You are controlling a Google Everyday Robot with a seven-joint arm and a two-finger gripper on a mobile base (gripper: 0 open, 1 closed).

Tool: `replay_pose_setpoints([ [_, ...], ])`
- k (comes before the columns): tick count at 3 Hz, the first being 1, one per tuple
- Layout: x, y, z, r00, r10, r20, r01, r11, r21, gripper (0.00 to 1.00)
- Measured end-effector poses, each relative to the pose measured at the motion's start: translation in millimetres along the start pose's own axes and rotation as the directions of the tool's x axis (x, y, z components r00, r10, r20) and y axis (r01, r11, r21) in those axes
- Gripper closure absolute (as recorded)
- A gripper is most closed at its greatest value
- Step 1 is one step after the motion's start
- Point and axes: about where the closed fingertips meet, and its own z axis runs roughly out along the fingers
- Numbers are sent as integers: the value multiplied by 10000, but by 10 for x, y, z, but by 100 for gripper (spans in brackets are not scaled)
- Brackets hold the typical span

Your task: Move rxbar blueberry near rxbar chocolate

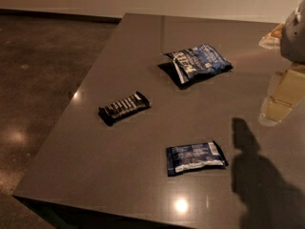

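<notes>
Target rxbar blueberry (195, 157) lower centre, flat on table (119, 56); rxbar chocolate (124, 107) up-left, apart. Likely light, crinkly, slick: I'd pinch across its narrow middle. My gripper (296, 32) at upper right edge; open or closed, cannot tell.

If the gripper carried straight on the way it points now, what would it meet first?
Probably the table top first, right of the blue-and-white bag; the gripper, mostly cut off at the right edge, seems to point down, but depth is unclear.
</notes>
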Motion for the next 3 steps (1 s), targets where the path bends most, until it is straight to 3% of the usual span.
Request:
replay_pose_setpoints([
  [2,-52,3,-24,9997,-174,-175,177,9997,151,0],
  [3,-148,163,133,9971,-755,-101,752,9969,-252,0],
])
